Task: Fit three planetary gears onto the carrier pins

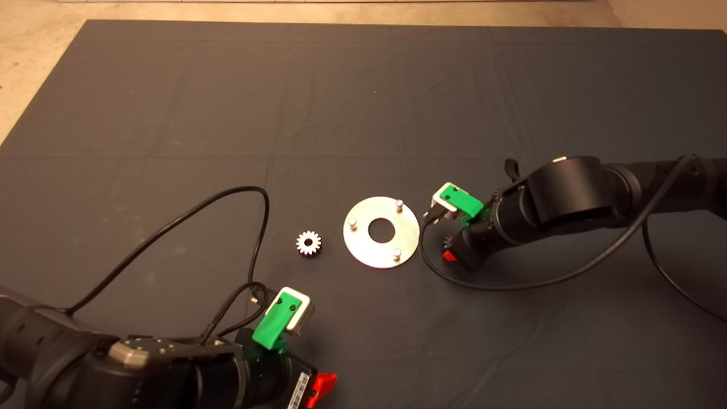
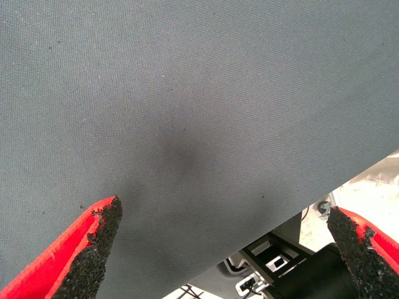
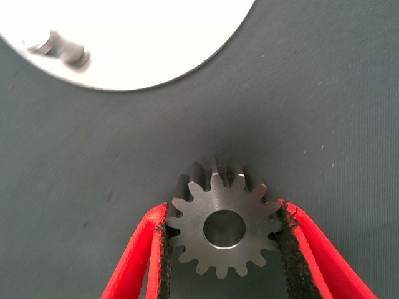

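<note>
Right claw (image 3: 224,249) grips gear (image 3: 223,227).

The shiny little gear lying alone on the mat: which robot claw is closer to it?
The left. The left gripper waits open at the mat's near edge, on the bright silver gear's side. The right gripper is beyond the disc, shut on a darker gear.

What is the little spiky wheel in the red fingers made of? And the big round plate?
The darker gear looks like dull grey metal, probably steel: matte face, crisp cut teeth. The disc looks like brighter silver metal, shining under the light. The right gripper holds the gear.
</note>
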Controlling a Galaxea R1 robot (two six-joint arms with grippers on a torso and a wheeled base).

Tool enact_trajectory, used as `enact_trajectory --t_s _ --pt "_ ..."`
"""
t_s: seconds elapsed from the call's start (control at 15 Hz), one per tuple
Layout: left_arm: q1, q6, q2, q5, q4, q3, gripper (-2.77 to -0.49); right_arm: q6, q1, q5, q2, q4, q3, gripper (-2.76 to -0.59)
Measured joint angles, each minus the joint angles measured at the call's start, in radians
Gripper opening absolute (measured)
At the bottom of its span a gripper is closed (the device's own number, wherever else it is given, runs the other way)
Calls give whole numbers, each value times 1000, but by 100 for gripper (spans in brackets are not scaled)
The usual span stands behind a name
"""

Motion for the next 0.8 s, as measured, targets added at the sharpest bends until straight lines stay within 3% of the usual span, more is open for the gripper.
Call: enact_trajectory --t_s 0.07,0.27,0.53,0.8 --pt "0 0 0 0 0 0 -89 5 3 -12 0 0 20 -240" --pt "0 0 0 0 1 0 -89 34 38 -20 9 3 75 -241" --pt "0 0 1 0 6 0 -89 35 62 -27 70 5 87 -242" --pt "0 0 0 0 7 0 -89 36 63 -15 150 8 73 -242"
